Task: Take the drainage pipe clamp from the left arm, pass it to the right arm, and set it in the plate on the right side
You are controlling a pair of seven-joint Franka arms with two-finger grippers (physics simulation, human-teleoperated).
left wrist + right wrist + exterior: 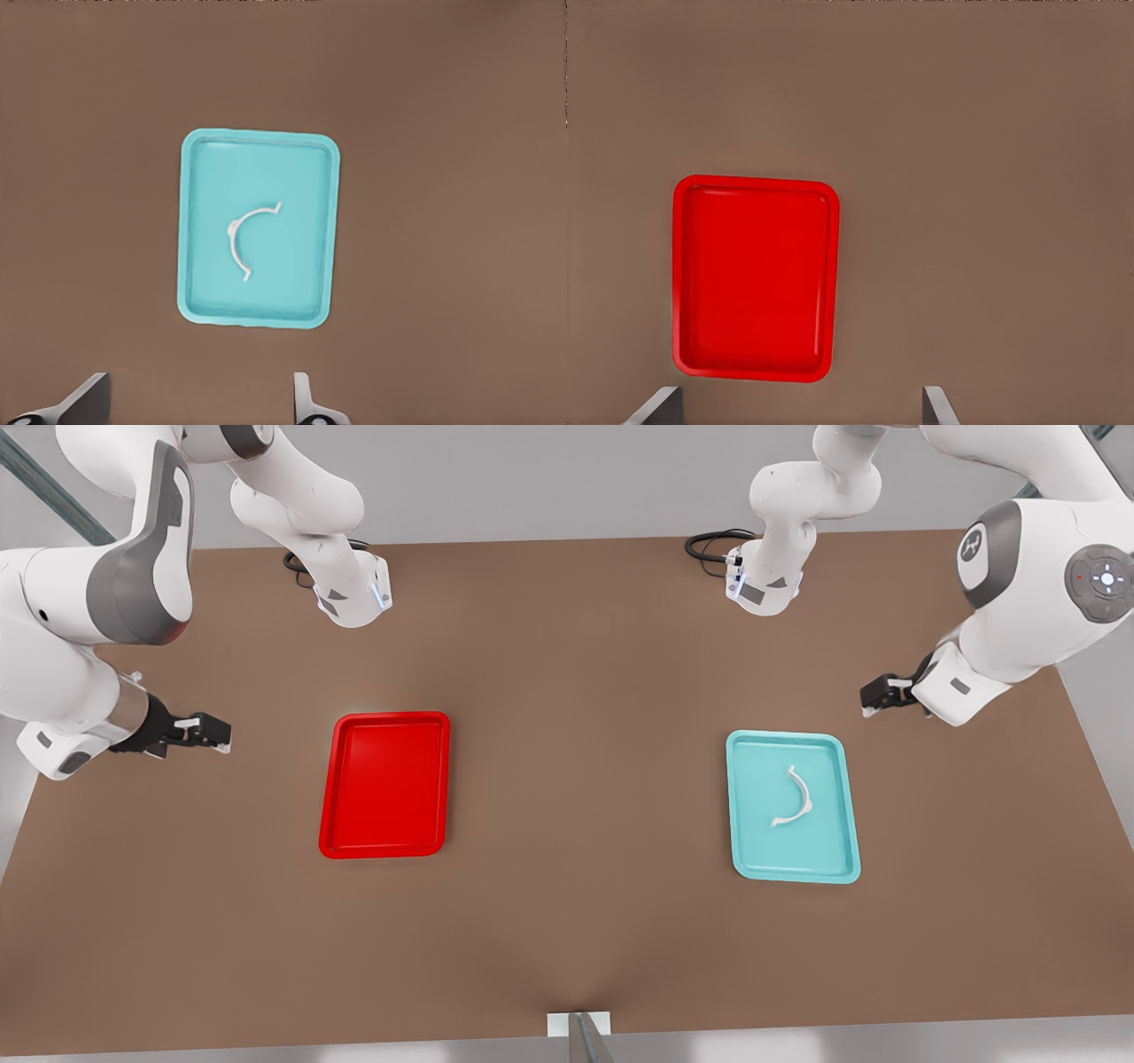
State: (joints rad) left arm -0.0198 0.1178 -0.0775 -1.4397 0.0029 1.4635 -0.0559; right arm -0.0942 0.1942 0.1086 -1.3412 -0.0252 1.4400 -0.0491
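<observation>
While the clamp (795, 798) lies traywards, both claws — left (873, 696), right (215, 732) — aloft, empty, spread.

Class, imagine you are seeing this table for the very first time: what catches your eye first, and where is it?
Two bright trays stand out on the brown table: a red plate on the front view's left, bare, and a teal tray on its right holding the small white clamp. The left gripper hangs open by the teal tray, and the right gripper hangs open by the plate.
</observation>
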